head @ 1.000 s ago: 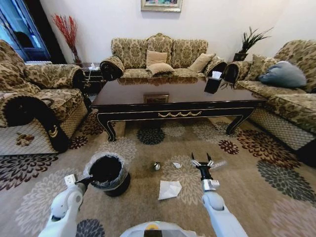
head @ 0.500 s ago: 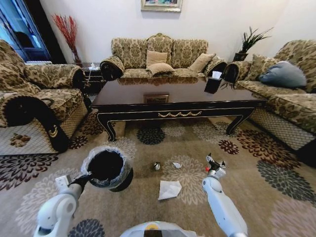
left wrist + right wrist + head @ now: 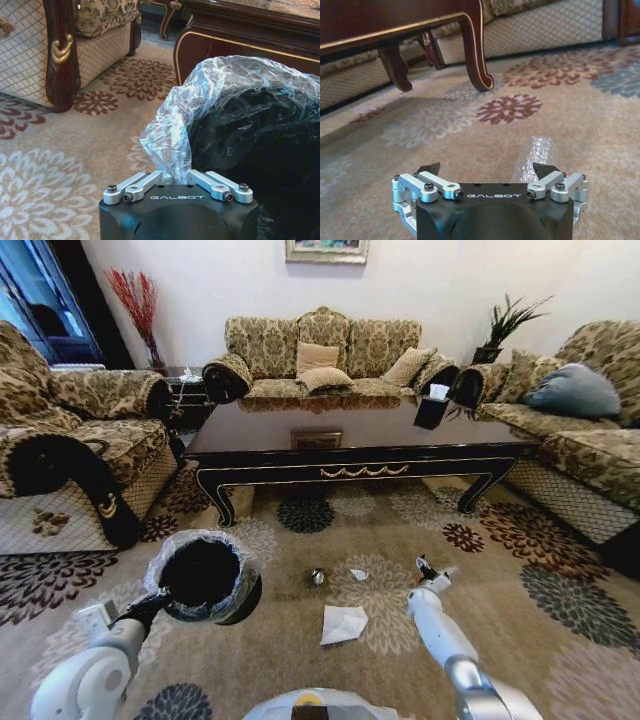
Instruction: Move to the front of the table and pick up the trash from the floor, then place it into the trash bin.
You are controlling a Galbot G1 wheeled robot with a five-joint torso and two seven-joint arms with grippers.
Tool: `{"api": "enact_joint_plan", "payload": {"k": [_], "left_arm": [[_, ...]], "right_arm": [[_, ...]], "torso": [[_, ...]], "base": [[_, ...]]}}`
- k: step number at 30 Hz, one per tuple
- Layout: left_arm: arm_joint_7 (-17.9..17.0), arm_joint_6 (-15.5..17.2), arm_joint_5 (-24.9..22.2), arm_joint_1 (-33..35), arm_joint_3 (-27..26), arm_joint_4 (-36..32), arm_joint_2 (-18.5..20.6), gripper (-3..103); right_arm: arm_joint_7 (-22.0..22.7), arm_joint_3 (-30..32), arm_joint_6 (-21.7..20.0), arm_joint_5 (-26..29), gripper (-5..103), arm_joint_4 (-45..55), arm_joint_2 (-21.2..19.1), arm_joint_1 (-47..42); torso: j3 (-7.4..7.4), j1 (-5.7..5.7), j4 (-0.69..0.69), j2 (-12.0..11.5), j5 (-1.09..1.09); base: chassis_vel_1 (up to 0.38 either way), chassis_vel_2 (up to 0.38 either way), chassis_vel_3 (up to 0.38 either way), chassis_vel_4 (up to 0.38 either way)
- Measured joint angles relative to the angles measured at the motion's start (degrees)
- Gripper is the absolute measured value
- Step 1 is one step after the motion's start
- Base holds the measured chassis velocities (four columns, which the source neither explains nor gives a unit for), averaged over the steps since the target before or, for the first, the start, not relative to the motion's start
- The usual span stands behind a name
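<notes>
My left gripper [image 3: 150, 608] [image 3: 175, 177] is shut on the bag-lined rim of the black trash bin [image 3: 200, 575] [image 3: 250, 140] and holds it tilted above the floor [image 3: 500, 640]. My right gripper [image 3: 428, 568] [image 3: 487, 170] is open, low over the carpet. A slim clear stick-like piece [image 3: 446, 569] [image 3: 535, 157] lies just inside one of its fingers. More trash lies between the arms: a silvery ball [image 3: 318, 577], a tiny white scrap [image 3: 358, 575] and a white napkin [image 3: 343, 623]. The dark table [image 3: 360, 455] stands just beyond.
Patterned sofas ring the carpet: one on the left [image 3: 70, 450], one behind the table [image 3: 325, 360], one on the right [image 3: 590, 440]. A black tissue box [image 3: 432, 410] sits on the table. A curved table leg [image 3: 475, 50] stands ahead of the right gripper.
The left arm has drawn back and lifted the bin, which now looms larger and more tilted. The right gripper shifted right and dropped lower beside the clear piece.
</notes>
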Motion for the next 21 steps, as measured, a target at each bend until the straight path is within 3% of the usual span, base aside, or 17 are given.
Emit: {"api": "enact_joint_plan", "payload": {"k": [3,11,15,21], "left_arm": [[0.0,0.0,-0.1,0.5,-0.2,-1.1,-0.3,2],[-0.4,0.0,-0.5,0.9,-0.2,-2.6,-0.4,2],[-0.7,0.0,-0.5,0.9,0.3,-3.0,-0.5,2],[-1.0,-0.1,-0.7,0.9,0.6,-3.3,-0.2,2]], "right_arm": [[3.1,0.4,-3.0,-0.2,100,-0.8,0.3,0.8],[5.6,0.8,-6.9,0.2,100,-2.8,0.2,1.3],[4.9,0.8,-8.8,0.6,100,-3.4,0.2,1.1],[0.0,0.8,-9.7,1.6,100,-5.7,0.1,1.3]], "torso": [[0.00,0.00,0.01,0.0,0.02],[0.00,0.00,0.00,0.0,0.01],[0.00,0.00,0.01,0.0,0.01],[0.00,0.00,0.00,0.0,0.02]], "base": [[0.000,0.000,0.000,0.000],[0.000,0.000,0.000,0.000],[0.000,0.000,0.000,0.000],[0.000,0.000,0.000,0.000]]}}
